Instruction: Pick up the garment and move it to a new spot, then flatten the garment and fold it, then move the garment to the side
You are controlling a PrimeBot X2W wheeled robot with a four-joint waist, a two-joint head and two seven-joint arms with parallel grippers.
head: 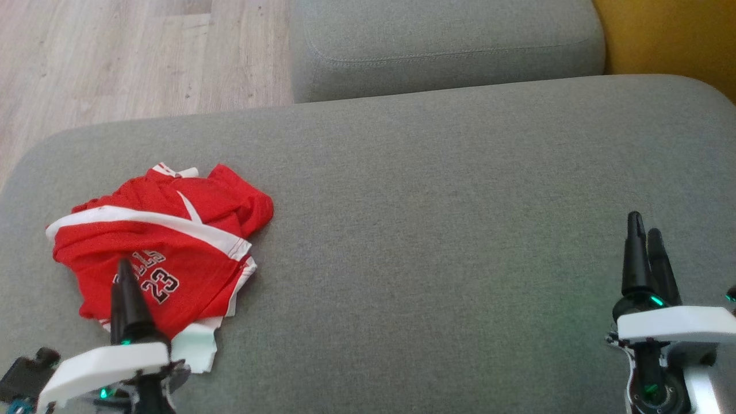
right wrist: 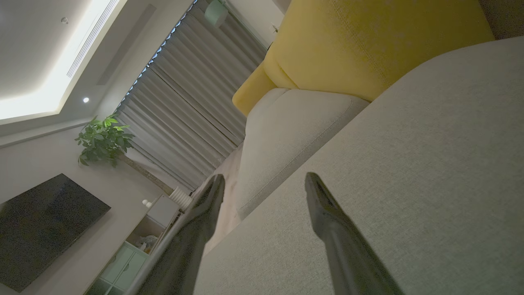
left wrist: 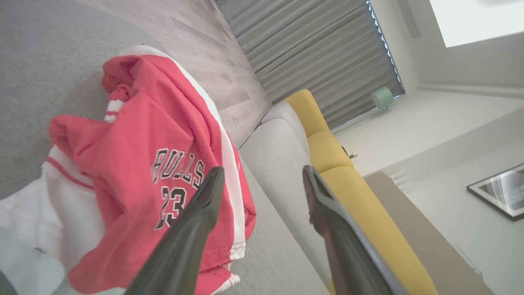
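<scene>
1. At the far left, a pale wooden floor (head: 115, 57) ran beside a large grey sofa seat (head: 431, 201).
2. The garment (head: 161, 241), a red sports jersey with white bands and the dark lettering "BULLS 23", lay in a crumpled heap on the left part of that seat, near its left edge. A white layer of cloth stuck out from under its near side.
3. The left gripper (left wrist: 263, 176) was at the near edge of the jersey, its dark fingers pointing across the cloth. In the left wrist view the two fingers stood wide apart with nothing between them. One finger crossed in front of the printed number, and I could not tell whether it touched the fabric.
4. The middle of the seat was bare grey cloth, and behind it sat a second grey cushion (head: 443, 46).
5. The right gripper (head: 644, 225) stood over the right part of the seat, well apart from the jersey. In the right wrist view its fingers were spread wide and held nothing.
6. At the far right, a yellow cushion (head: 667, 34) showed beyond the grey ones.
7. The wrist views also took in grey pleated curtains (left wrist: 311, 45), a leafy green plant (right wrist: 104, 141) and a dark screen (right wrist: 45, 225) on the wall.
</scene>
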